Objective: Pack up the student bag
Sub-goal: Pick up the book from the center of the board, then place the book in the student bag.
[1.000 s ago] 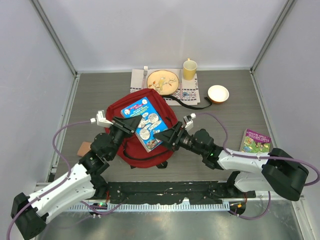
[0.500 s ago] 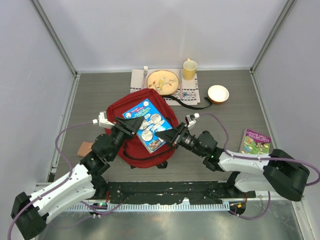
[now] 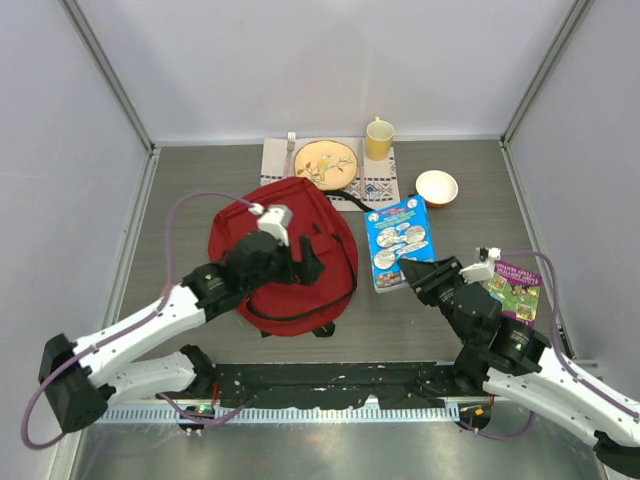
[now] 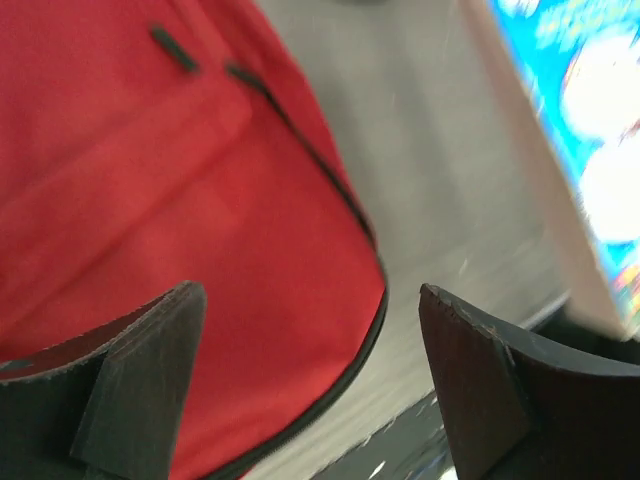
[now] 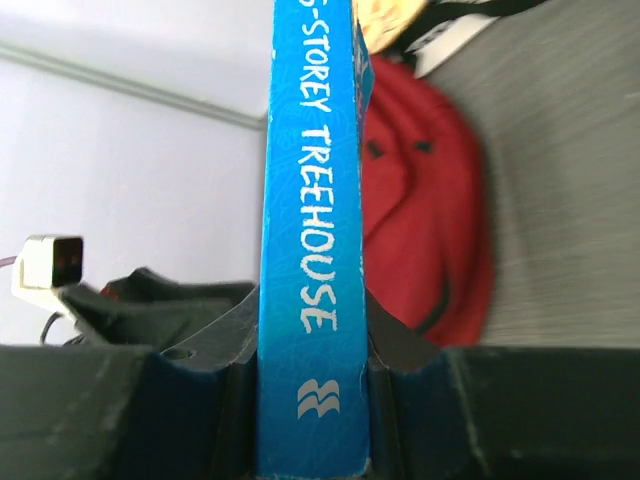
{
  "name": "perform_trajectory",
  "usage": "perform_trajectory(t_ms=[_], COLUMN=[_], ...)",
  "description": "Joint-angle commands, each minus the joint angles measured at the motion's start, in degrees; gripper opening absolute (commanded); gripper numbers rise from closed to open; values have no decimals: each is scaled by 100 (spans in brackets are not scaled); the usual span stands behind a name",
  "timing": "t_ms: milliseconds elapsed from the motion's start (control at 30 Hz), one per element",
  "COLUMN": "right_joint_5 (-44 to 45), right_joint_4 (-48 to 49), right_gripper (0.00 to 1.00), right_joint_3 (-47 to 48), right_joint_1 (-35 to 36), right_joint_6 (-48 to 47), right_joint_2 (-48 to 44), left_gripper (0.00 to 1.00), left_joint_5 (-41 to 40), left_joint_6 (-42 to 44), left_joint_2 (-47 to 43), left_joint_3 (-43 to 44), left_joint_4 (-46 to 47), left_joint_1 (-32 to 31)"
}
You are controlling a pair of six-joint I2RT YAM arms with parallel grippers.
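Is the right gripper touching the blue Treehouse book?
Touching. Right wrist view: the right gripper clamps the blue Treehouse book, jaws flush against both covers.

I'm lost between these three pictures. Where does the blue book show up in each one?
Top view: blue book right of centre, just right of the red bag.
Left wrist: its cover along the right edge, bag on the left.
Right wrist: its spine upright in the middle, bag behind at right.
Shared landmark: the red bag.

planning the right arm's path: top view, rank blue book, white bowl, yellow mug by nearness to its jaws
1. blue book, in the right gripper's jaws
2. white bowl, behind, right
3. yellow mug, at the back
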Motion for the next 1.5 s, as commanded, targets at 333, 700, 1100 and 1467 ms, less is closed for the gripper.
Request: perform_trajectory(t_ms=[333,700,1100,1467], right_joint_5=[1116,976,853,809], right_joint_4=[-2318,-2301,-2195,-2195], right_gripper=[1,1,1,1], right_joint_3=[575,505,356,285], right_joint_1=[1,1,1,1], right_joint_6=[356,462,585,646], right_joint_2=[-901,-761,-804,-822], left_gripper=[90,82,58,7], left_joint_5=[166,262,166,69], left_joint_6=[1860,1913,1799,1781], left_joint_2=[1516,1893,2131,2105], left_joint_3=[878,860,790,614], left_joint_4=[-1053,-1053,-886,-675], left_joint_1=[-1449,-1467,-1467,-1467])
